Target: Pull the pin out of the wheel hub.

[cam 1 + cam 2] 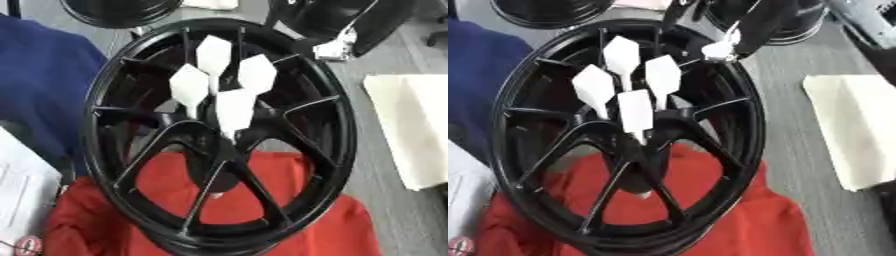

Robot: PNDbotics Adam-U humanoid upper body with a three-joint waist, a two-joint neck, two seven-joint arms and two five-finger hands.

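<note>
Wheel hub (223,137): black, flat on red cloth (289,210), four white pins (234,111) standing at its centre. My right hand (741,32): near upper rim, finger state indiscernible. Step, I judge: approach; next, reach down to one pin.

I can read no text, number or brand anywhere. The white sheet (22,195) at my lower left carries faint grey lines too blurred to make out, and the round red-and-white sticker (29,244) below it is just as unreadable.
</note>
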